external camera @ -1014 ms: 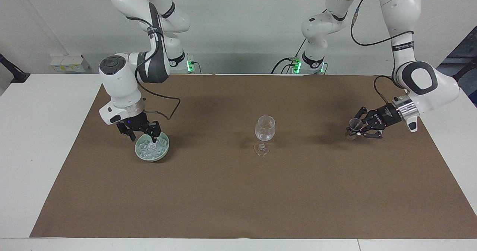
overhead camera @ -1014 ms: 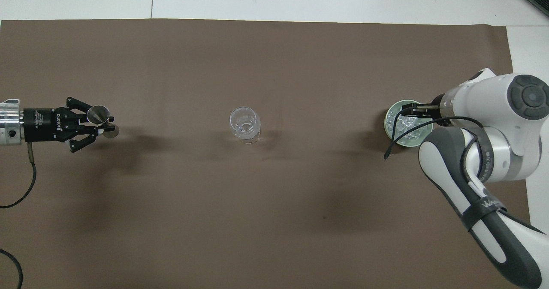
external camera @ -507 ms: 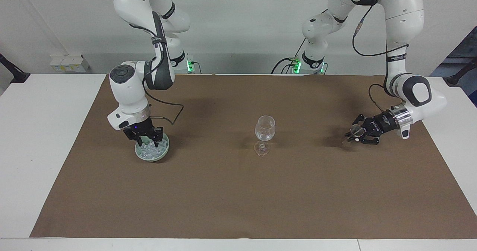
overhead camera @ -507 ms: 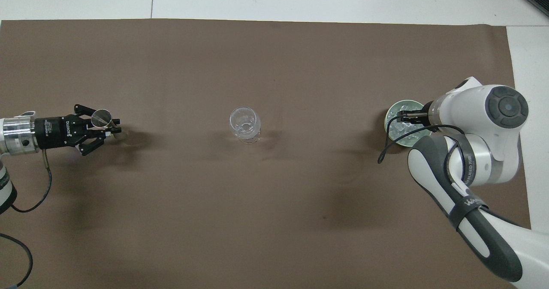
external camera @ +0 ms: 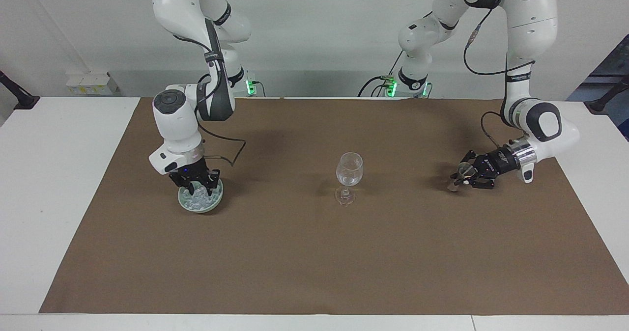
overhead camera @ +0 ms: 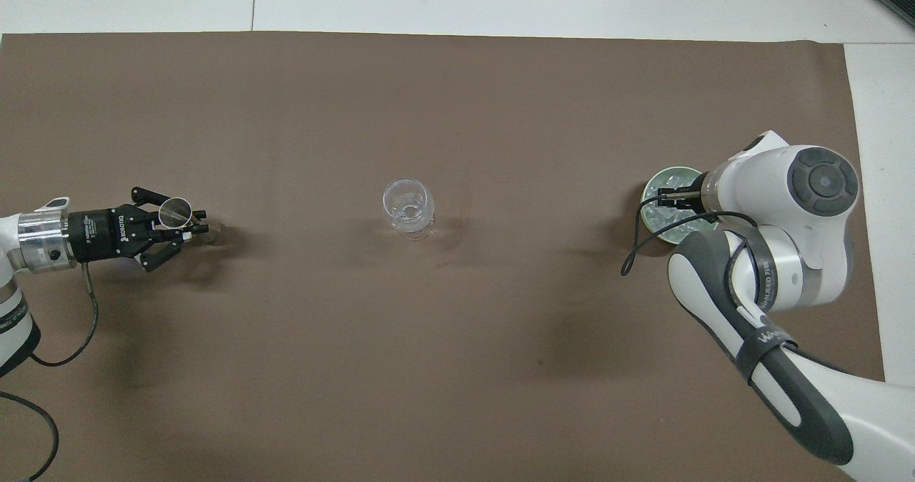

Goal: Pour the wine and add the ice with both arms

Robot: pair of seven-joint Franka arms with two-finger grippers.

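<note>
A clear wine glass (external camera: 349, 169) (overhead camera: 408, 204) stands upright mid-mat. Toward the right arm's end sits a pale green bowl (external camera: 216, 197) (overhead camera: 652, 189) holding a heap of ice (external camera: 197, 199) (overhead camera: 666, 214). My right gripper (external camera: 196, 187) (overhead camera: 665, 197) points straight down into the bowl, its tips among the ice. At the left arm's end my left gripper (external camera: 462, 176) (overhead camera: 193, 228) reaches in sideways, low over the mat, shut on a small metal measuring cup (external camera: 464, 170) (overhead camera: 174, 212) held tilted. Wine itself does not show.
A brown mat (external camera: 314, 262) covers most of the white table (external camera: 59, 183). The right arm's elbow and forearm (overhead camera: 772, 310) hang over the mat's corner beside the bowl. A black cable (overhead camera: 632, 253) loops off the right wrist beside the bowl.
The right gripper has sunk into the bowl among the ice, its wrist shifting over it. The left gripper has lowered the measuring cup toward the mat and drawn slightly nearer the robots.
</note>
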